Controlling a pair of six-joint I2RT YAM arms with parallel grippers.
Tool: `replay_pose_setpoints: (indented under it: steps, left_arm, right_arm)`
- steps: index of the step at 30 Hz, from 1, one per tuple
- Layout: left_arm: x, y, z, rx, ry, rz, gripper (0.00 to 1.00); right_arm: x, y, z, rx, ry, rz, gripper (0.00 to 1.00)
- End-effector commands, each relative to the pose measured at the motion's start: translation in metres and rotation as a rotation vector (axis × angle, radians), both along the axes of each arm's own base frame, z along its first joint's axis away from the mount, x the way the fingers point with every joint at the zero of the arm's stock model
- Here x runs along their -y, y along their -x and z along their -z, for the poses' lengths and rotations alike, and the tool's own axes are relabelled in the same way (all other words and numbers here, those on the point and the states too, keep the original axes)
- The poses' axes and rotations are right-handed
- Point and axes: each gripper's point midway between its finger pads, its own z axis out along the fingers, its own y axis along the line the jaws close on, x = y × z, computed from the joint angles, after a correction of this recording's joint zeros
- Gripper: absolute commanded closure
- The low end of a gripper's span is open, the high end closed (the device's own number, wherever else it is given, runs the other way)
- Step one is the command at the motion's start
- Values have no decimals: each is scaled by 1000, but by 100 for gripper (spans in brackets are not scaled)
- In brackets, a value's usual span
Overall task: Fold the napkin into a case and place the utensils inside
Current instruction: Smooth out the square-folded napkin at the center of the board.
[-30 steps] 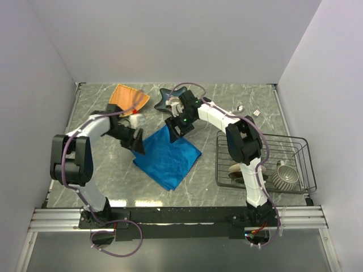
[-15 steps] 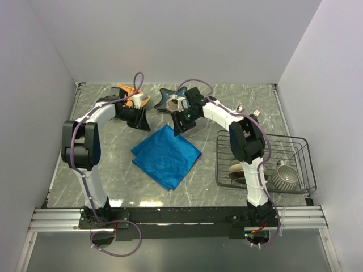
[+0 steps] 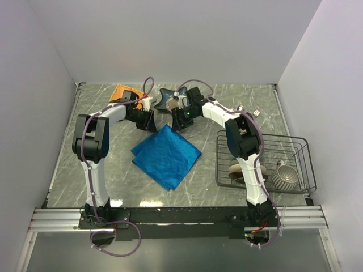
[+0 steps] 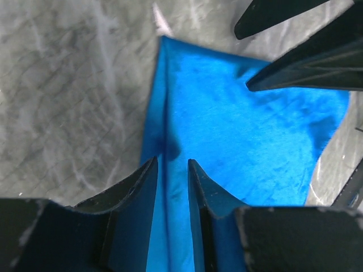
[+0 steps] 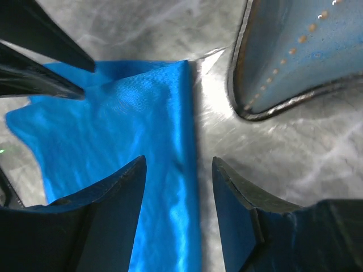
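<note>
Here the left gripper (image 4: 172, 163) hangs narrowly parted and the right gripper (image 5: 178, 160) wider over the napkin (image 3: 166, 156)

Bright blue napkin (image 3: 166, 156) (plain), grey marbled table (image 3: 113, 170).

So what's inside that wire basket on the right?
In the wire basket, a striped pale mug sits toward the near right corner. At the left end are pale dishes, but the right arm crosses over them, so how many there are is hidden.
</note>
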Motion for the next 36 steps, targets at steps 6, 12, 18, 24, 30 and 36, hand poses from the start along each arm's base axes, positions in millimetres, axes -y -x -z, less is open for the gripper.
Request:
replay_pose_setpoints:
  steps: [6, 12, 18, 24, 30, 36]
  left_arm:
    - [-1, 7, -11, 27, -1, 38, 67]
    - [-21, 36, -30, 51, -1, 14, 66]
    - [-42, 61, -35, 54, -32, 25, 65]
    - [-42, 66, -31, 41, -35, 31, 63]
    - [-38, 66, -20, 3, -34, 34, 62]
    - [-38, 68, -4, -22, -61, 31, 63]
  right_arm:
    - [-38, 6, -7, 16, -84, -72, 53]
    - [-55, 38, 1, -6, -100, -163, 64]
    - [-70, 63, -3, -8, -128, -231, 67]
    - [-74, 55, -9, 4, -113, -198, 54]
    - [-61, 25, -20, 48, -95, -113, 44]
    - [-60, 27, -10, 31, -78, -120, 46]
